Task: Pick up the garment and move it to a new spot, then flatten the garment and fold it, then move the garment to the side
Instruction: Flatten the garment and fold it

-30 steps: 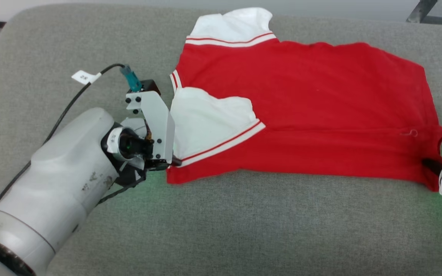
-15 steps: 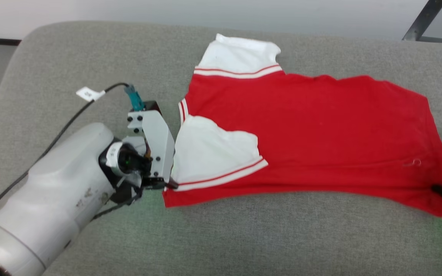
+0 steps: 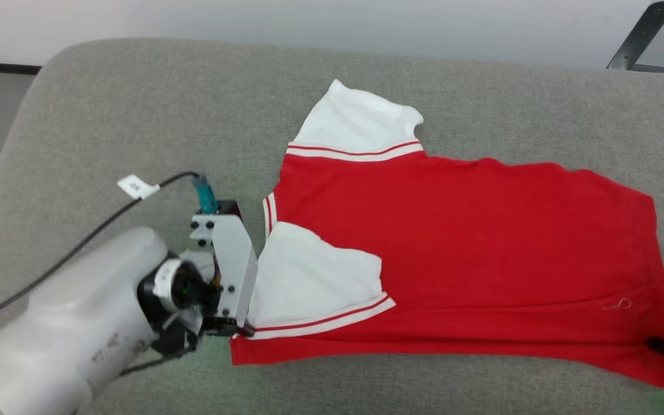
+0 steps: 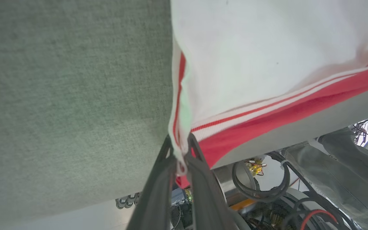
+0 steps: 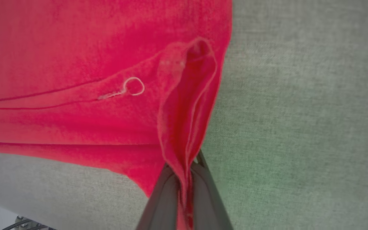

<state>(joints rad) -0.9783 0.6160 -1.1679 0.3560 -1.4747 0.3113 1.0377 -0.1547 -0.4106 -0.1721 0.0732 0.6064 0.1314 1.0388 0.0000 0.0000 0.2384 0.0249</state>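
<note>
**Two grippers pinch red shirt at opposite ends on grey bench**

The left gripper, at the lower left of the head view, has its jaws clenched on the shirt at the striped trim where a white sleeve meets the red edge. In the left wrist view the two dark fingers of the left gripper are nearly together, with only a thin fold of white and red ribbed cloth between them. At the lower right edge of the head view, the right gripper grasps the shirt's red corner. The right wrist view shows this right gripper with its jaws closed to a narrow slit on a puckered ridge of soft red knit.

The shirt lies spread across the centre and right of the frame on the bench, which is covered in coarse grey woven fabric and has a rounded corner. The shirt stretches between the two sets of jaws along its lower edge. One sleeve is folded over the red body; the other sleeve points toward the top of the frame. A small white thread loop sits on the red cloth near the right-hand grip. A black cable with a white tag runs to the left wrist.
</note>
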